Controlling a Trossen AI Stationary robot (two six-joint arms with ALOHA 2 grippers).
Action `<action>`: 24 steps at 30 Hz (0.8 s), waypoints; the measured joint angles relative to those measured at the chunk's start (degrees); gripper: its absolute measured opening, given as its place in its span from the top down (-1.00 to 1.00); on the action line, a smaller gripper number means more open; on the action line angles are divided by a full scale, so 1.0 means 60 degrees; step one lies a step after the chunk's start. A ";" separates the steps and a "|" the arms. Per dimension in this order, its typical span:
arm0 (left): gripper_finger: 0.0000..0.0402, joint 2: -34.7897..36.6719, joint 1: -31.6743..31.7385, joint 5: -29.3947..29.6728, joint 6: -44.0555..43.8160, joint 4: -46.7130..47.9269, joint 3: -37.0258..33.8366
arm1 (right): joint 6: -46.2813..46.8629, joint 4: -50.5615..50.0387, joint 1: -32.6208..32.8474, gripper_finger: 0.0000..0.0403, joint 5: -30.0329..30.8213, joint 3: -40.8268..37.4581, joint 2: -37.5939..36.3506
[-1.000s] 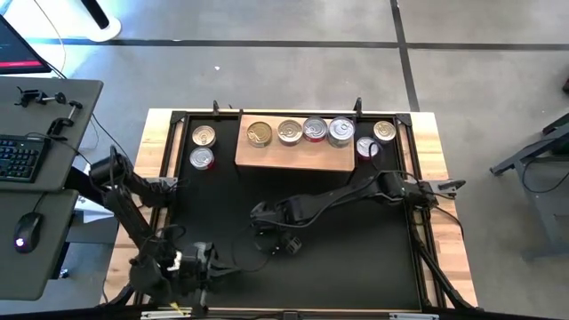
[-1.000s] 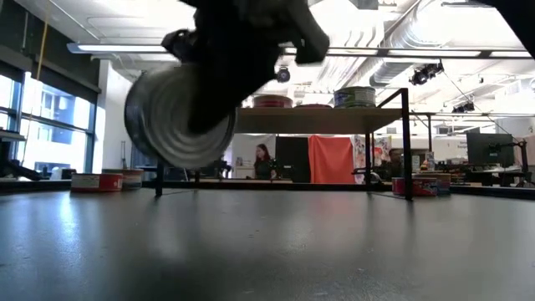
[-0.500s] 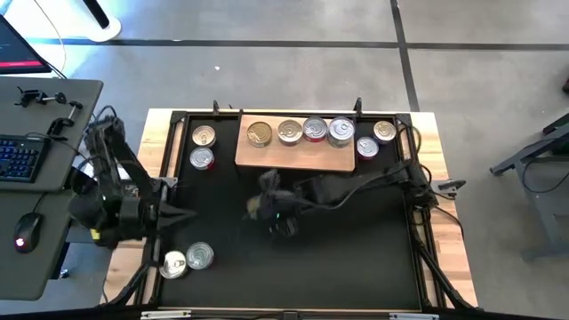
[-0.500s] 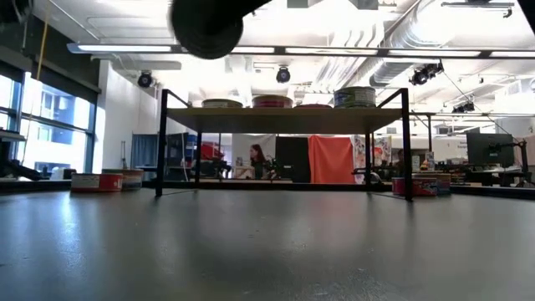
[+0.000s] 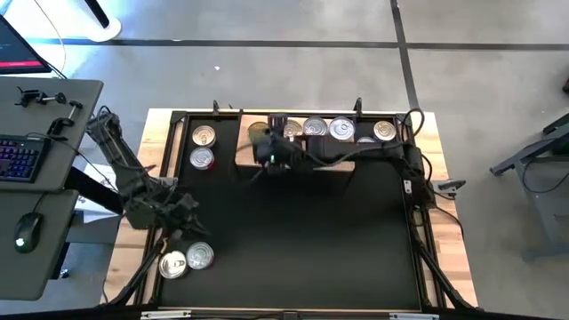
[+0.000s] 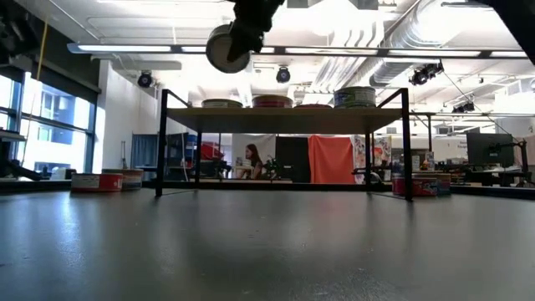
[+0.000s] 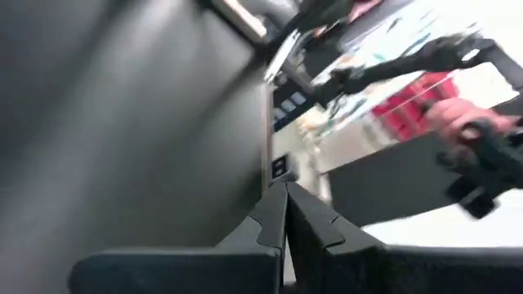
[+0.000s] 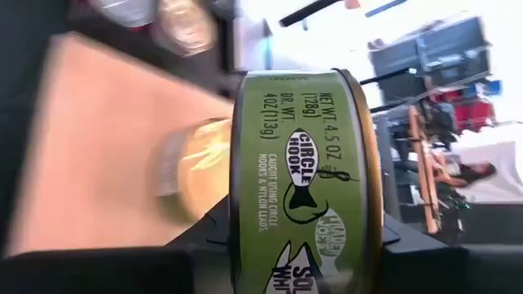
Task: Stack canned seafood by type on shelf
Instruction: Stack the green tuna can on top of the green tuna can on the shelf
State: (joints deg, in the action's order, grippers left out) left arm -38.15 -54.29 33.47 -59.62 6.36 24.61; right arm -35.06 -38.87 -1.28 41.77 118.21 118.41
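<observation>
Bright overhead ceiling lights [image 6: 276, 52]; wrist views blurred, perhaps by motion.

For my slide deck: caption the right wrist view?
Right gripper holds a green-labelled round tin above the light wooden shelf, beside a gold-lidded tin.

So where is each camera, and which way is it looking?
High view: above the table, looking straight down; both arms show, and the shelf.
Low view: at table height, looking across under the shelf into the room; the right gripper carries the green can.
Left wrist view: on the left arm, over its shut left gripper.
Right wrist view: on the right arm, close on the green can.
Shared: the low and right wrist views both show that can.
</observation>
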 joint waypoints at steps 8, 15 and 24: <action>1.00 -0.0007 0.0755 0.1060 0.0215 -0.2384 -0.1051 | -0.1641 0.0634 -0.0769 0.44 -0.0158 0.0000 0.0587; 1.00 0.0003 0.1107 0.1077 0.0208 -0.2541 -0.1059 | -0.3184 0.1121 -0.0825 0.41 0.0110 0.0000 0.1115; 1.00 0.0003 0.1189 0.1488 0.0216 -0.2618 -0.1059 | -0.3141 0.1133 -0.1067 0.37 -0.0064 0.0000 0.1115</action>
State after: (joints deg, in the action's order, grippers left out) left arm -38.13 -47.16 42.40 -58.33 -9.34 18.26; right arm -53.91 -32.08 -7.68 41.38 118.21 125.10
